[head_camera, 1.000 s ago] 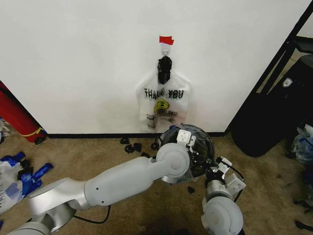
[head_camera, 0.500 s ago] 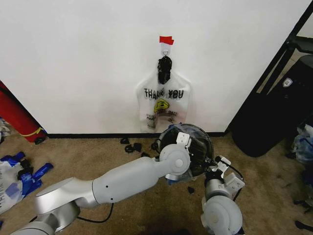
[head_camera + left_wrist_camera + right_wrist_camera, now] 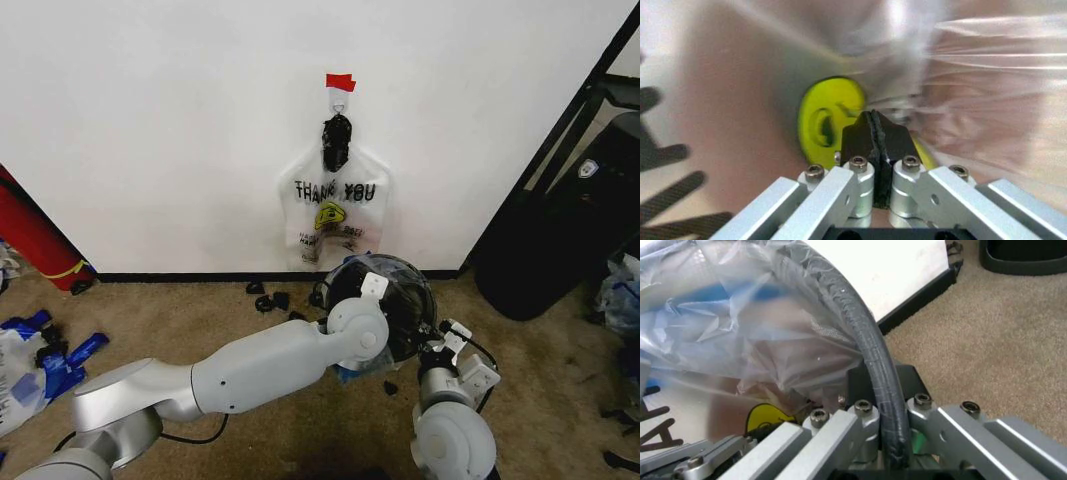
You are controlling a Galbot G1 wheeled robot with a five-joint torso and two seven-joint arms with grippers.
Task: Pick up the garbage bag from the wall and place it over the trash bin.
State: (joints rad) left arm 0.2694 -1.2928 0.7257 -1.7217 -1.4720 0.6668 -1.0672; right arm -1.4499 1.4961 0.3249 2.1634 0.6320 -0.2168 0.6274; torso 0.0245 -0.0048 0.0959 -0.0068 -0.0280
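Head view: the left arm reaches across the carpet to the trash bin (image 3: 395,300), which stands on the floor just before the black baseboard of the wall (image 3: 150,130). The right arm rises at the bin's near right side. A clear "THANK YOU" bag (image 3: 333,215) hangs from a hook under red tape (image 3: 340,81) on the wall, directly above the bin.

Left wrist view: the left gripper (image 3: 875,125) has its black fingers pressed together, pinching a fold of the garbage bag (image 3: 973,90), whose yellow logo (image 3: 827,120) lies just beside the fingertips.

Right wrist view: the right gripper (image 3: 881,390) straddles the bin's dark rim (image 3: 860,330), its fingers clamped on the rim with the clear bag film (image 3: 740,330) lying inside the bin beside it.
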